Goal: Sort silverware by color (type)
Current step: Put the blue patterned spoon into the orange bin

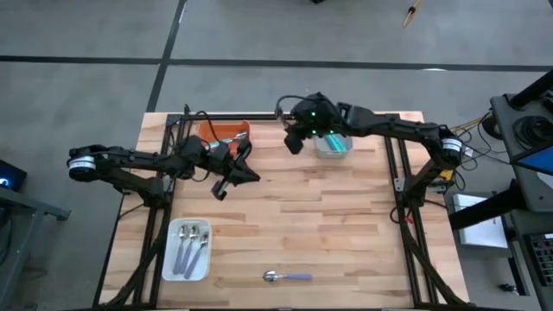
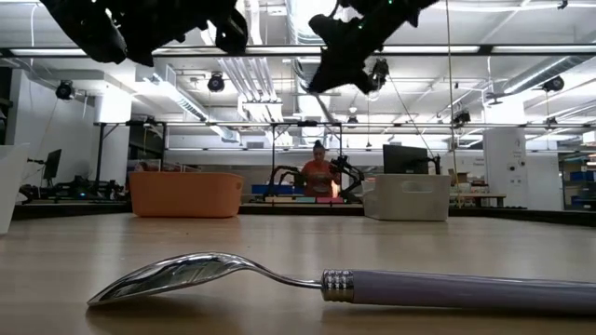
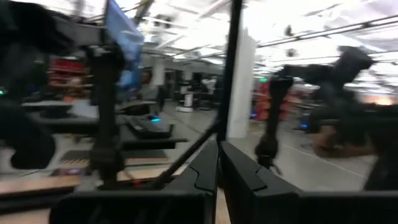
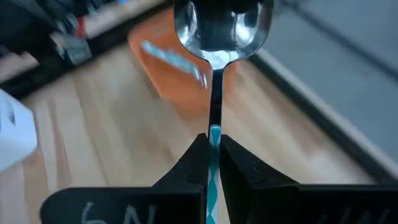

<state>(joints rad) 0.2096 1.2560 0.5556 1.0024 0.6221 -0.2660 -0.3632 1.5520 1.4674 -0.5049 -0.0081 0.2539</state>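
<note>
So the right claw (image 4: 212,163) is pinched tight on a teal-handled spoon (image 4: 219,37), gripping the slim handle with the shiny bowl sticking out ahead of the fingers. In the right wrist view the spoon hangs over the orange tray (image 4: 180,74), which already has something teal lying in it. From the overhead shot that claw (image 1: 294,142) sits in the upper middle of the frame, between the orange tray (image 1: 226,131) and the grey tray (image 1: 333,145), well above the desk (image 1: 346,225).

Down at the bottom centre of the overhead frame, one lavender-handled spoon (image 1: 288,276) lies flat on the wood by itself, bowl pointing left. The low view has it right up front, filling the bottom of the frame (image 2: 354,282).

Lower left of the overhead frame is the white tray (image 1: 170,259) with a few pale-handled spoons (image 1: 191,244) inside.

The left claw (image 1: 244,171) is closed on nothing, fingers pressed together, hovering left of centre in the overhead view, just below the orange tray. Its wrist view only shows the shut fingers (image 3: 200,174) and blurry room behind.

Far back in the low view a person (image 2: 319,175) in an orange top is at a bench.
</note>
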